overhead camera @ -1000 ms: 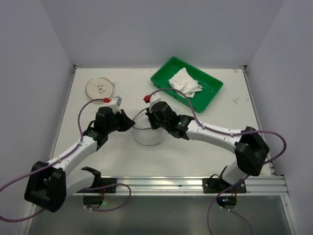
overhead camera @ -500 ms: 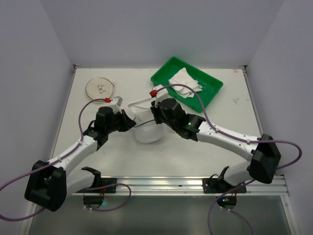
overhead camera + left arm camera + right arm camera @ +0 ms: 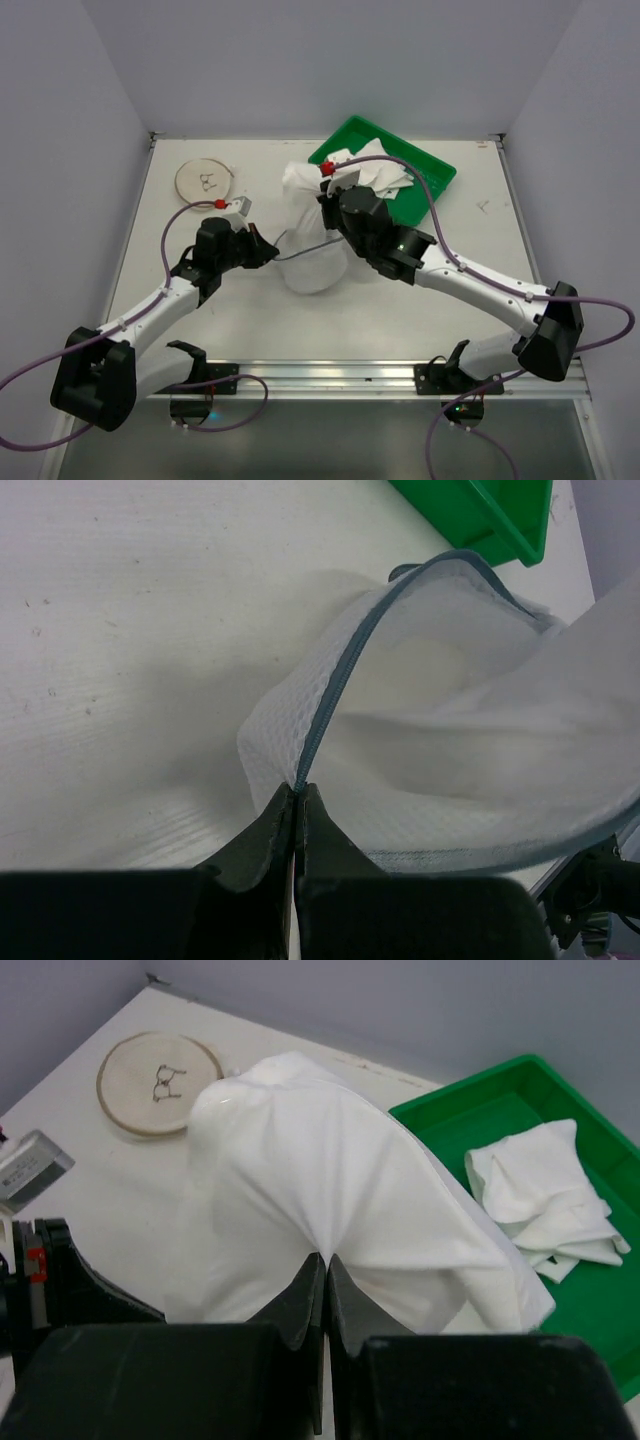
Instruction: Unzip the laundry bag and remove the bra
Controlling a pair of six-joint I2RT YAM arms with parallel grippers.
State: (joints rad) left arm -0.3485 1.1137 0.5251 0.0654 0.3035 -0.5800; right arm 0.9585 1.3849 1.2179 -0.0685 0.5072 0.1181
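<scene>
The laundry bag (image 3: 318, 272) lies open mid-table, whitish mesh with a dark zipper rim (image 3: 335, 695). My left gripper (image 3: 271, 252) is shut on that rim at the bag's left edge; in the left wrist view its tips (image 3: 298, 790) pinch the zipper end of the bag (image 3: 450, 710). My right gripper (image 3: 323, 212) is shut on the bra (image 3: 303, 190), smooth white fabric held up above the bag. In the right wrist view the bra (image 3: 320, 1170) bunches at the closed tips (image 3: 327, 1260). Its cups and straps are not distinct.
A green tray (image 3: 425, 190) with crumpled white cloth (image 3: 385, 170) stands at the back right, close behind the raised bra; it also shows in the right wrist view (image 3: 600, 1290). A flat beige disc (image 3: 204, 180) lies at the back left.
My right gripper has risen and moved back toward the green tray, pulling the white fabric up out of the bag. The left gripper has stayed on the rim.
</scene>
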